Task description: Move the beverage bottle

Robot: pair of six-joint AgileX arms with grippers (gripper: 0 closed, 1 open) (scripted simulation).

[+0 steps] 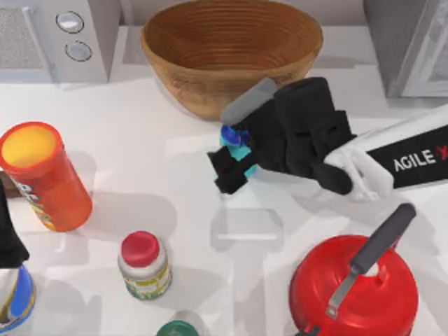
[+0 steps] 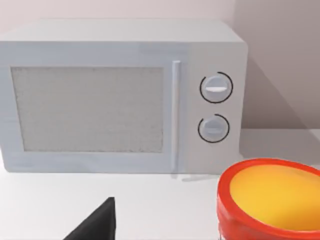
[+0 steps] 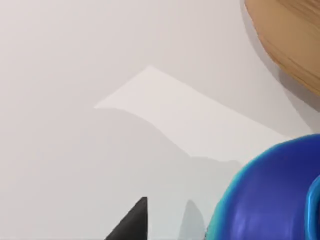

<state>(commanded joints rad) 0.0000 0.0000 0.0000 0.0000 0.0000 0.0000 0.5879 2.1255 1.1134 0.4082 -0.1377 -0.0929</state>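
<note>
Right arm is on the job, reaching in from the table's right edge, and its black two-finger tool (image 1: 234, 157) is open around the small teal beverage bottle with the dark blue shoulder (image 1: 234, 141), just in front of the big woven wooden bowl (image 1: 231, 49) near the table's far edge. The bottle looks tipped between the fingers rather than upright, and a soft shadow lies on the white table (image 1: 175, 126) beside it. From the right wrist, the blue-and-teal body (image 3: 270, 195) sits right against the camera with the bowl's rim (image 3: 285, 40) beyond it. So I'd call this the grasp step: bottle between the open fingers, no transfer under way. The next move calls for a steady grip and a clear path past the red kettle with the grey handle (image 1: 353, 287) and the red-capped white jar (image 1: 143, 264), then a level set-down. The left tool (image 1: 8, 238) waits at the table's left edge beside the tall orange canister with the yellow top (image 1: 40, 175); whether its fingers are open, I cannot tell.
</note>
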